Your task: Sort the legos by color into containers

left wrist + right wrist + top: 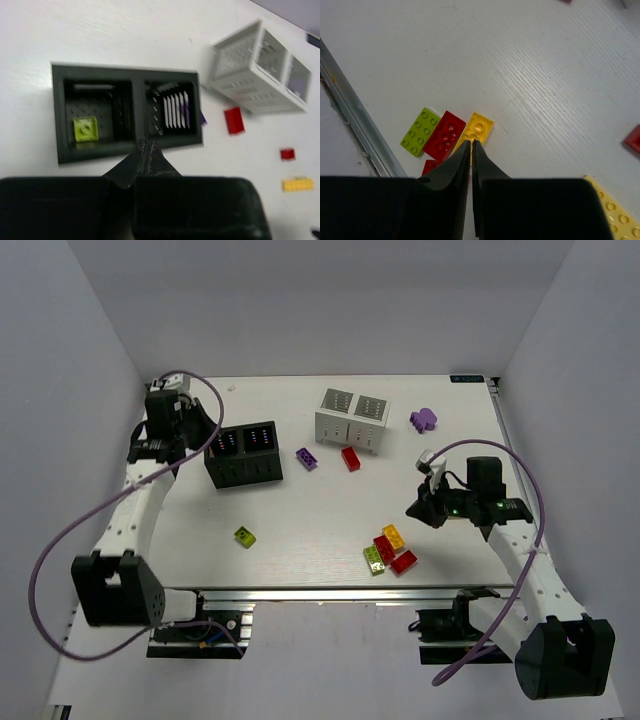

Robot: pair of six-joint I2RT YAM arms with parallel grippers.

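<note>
Legos, left to right: a boxed lime brick sits in the left cell of the black box, toward the tabletop's far left corner. A loose lime brick lies nearer the front edge. The left gripper hangs over that box's near wall, fingers pressed together, holding nothing. By the front edge, right of centre, a clustered lime brick, red brick and yellow brick lie side by side, long axes parallel. The right gripper, on the nearer arm, points at the yellow brick's near end. Its fingers are all but together, pinching nothing; contact cannot be confirmed. Judgement: they must spread before any grasp.
</note>
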